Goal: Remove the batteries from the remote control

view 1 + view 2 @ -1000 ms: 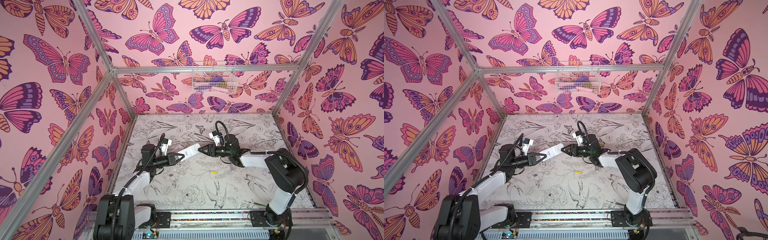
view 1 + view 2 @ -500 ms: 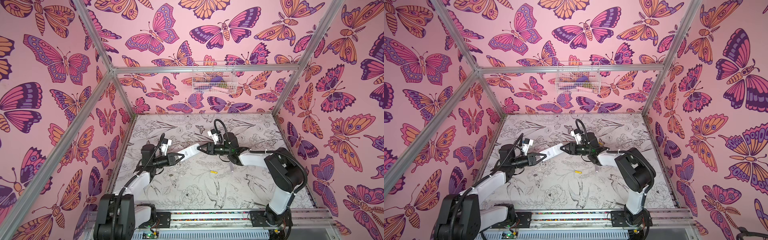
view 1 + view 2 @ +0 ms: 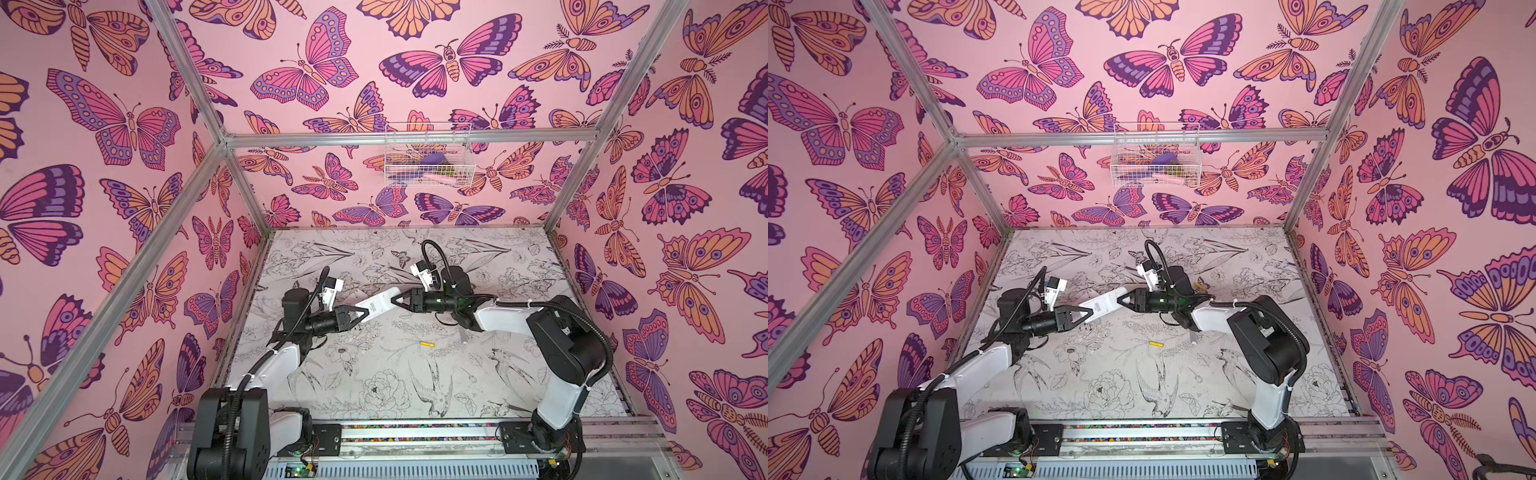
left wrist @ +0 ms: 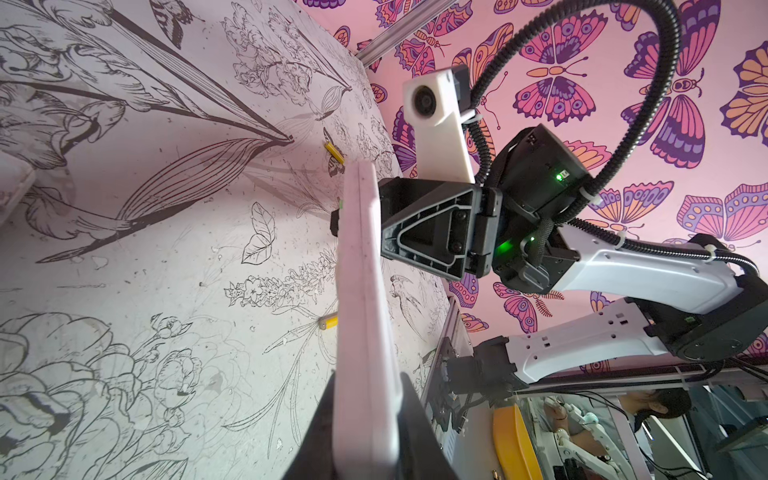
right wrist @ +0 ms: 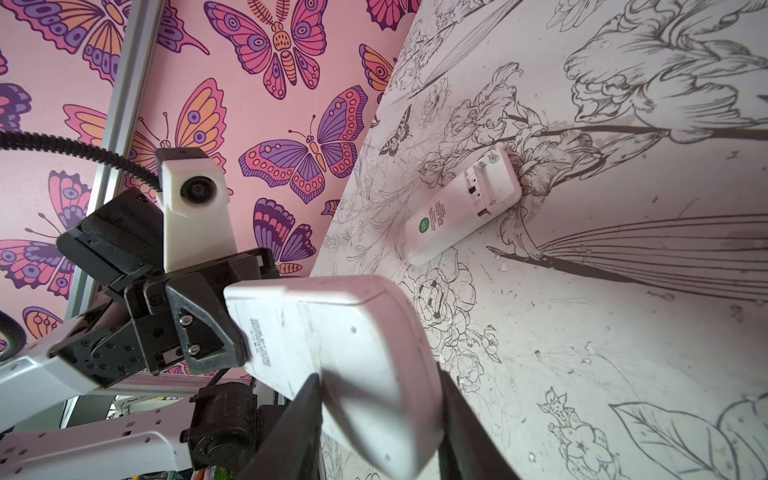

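Seemingly a 2-arm regrasp: left jaws pinch the remote control (image 3: pixel 380 305) at 1 end, right jaws clamp the other. 2 batteries lie apart from them. The next move probably calls for freeing its back cover.

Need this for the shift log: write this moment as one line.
left gripper: shut on remote | right gripper: astride remote's far end, grip unclear | yellow batteries: loose on table

Left arm (image 3: pixel 280 363), right arm (image 3: pixel 500 318): white shells, black joints.
Left gripper (image 3: pixel 367 312), right gripper (image 3: pixel 395 299): black, triangular ribbed fingers (image 5: pixel 199 332).
Wrist cameras (image 4: pixel 436 112): white housings, dark lenses.
Cables (image 4: pixel 673 54): black corrugated hose, white ties.
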### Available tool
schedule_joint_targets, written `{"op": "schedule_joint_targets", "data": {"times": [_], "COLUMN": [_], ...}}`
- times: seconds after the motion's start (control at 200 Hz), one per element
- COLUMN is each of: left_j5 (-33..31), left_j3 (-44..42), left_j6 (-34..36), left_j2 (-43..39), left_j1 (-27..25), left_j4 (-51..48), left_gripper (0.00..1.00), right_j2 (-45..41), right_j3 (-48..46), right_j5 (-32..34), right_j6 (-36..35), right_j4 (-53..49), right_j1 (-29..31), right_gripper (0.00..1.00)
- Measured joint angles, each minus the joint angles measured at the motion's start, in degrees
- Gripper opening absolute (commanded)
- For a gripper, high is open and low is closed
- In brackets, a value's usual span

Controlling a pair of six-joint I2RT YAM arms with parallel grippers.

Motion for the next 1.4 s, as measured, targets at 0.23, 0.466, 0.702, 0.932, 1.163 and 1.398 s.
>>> {"op": "schedule_joint_targets", "data": {"times": [0.23, 0.466, 0.702, 0.932, 1.163, 1.398], "left_j5": [0.0, -0.2, -1.1, -2.0, -2.1, -1.9], "left_j3": [-0.1, -0.1, 1.6, 2.1, 2.7, 4.1], "left_j6": [0.0, 0.5, 2.2, 3.1, 3.5, 3.7], "left_j2": [0.0, 0.0, 0.2, 1.4, 2.3, 4.1], "left_j1": [0.6, 0.6, -1.4, -2.3, -2.4, -2.8], "left_j4": [-0.5, -1.6, -4.4, -5.5, -6.0, -7.3], "left_gripper": [0.0, 0.0, 0.0, 0.0, 0.0, 0.0], "right_j2": [0.0, -0.5, -1.2, -1.2, -1.2, -1.2], "right_j3": [0.0, -0.4, -1.0, -1.0, -1.0, -2.7], "right_j5": [0.2, 0.5, 1.5, 2.0, 2.2, 1.6], "right_j6": [0.1, 0.0, -1.6, -2.3, -2.3, -1.4], "right_j4": [0.1, -0.1, -1.8, -2.6, -2.6, -0.7], "right_j1": [-0.1, -0.1, 0.0, -0.2, -0.6, -1.4], "right_gripper": [0.34, 0.34, 0.46, 0.37, 0.33, 0.44]}}
